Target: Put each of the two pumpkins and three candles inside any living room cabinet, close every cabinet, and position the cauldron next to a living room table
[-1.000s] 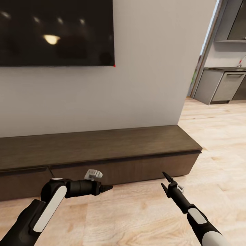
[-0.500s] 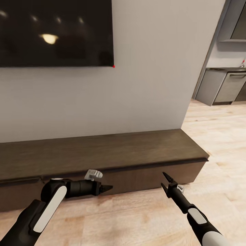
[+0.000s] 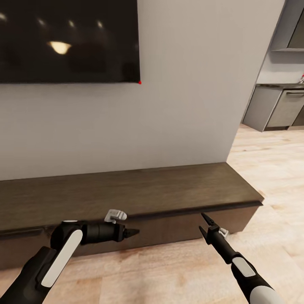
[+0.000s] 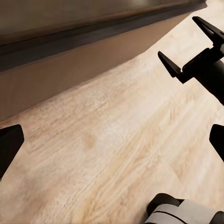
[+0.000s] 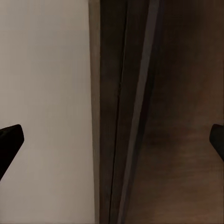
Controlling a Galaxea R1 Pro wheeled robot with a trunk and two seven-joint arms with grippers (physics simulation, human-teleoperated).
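Note:
The long, low dark-brown cabinet (image 3: 139, 192) runs along the grey wall, its flat drawer fronts (image 3: 169, 226) looking closed. My left gripper (image 3: 133, 232) hovers low in front of it, pointing right, open and empty (image 4: 112, 140). My right gripper (image 3: 205, 224) is also open and empty, aimed at the cabinet's front near its right end. The right wrist view looks past open fingers (image 5: 10, 139) at the cabinet's top edge (image 5: 135, 116) and the wall. The left wrist view catches the right gripper (image 4: 186, 49) over the floor. Pumpkins, candles, cauldron and table are out of view.
A large black TV (image 3: 67, 40) hangs on the wall above the cabinet. Light wooden floor (image 3: 169, 274) lies under both arms and stretches right past the cabinet's end (image 3: 257, 202). Grey kitchen units (image 3: 278, 107) stand beyond the wall's corner at the far right.
The whole picture has shifted: the cabinet sits lower and its right end farther right, so the camera has moved. Both arms hold the same pose, grippers still open.

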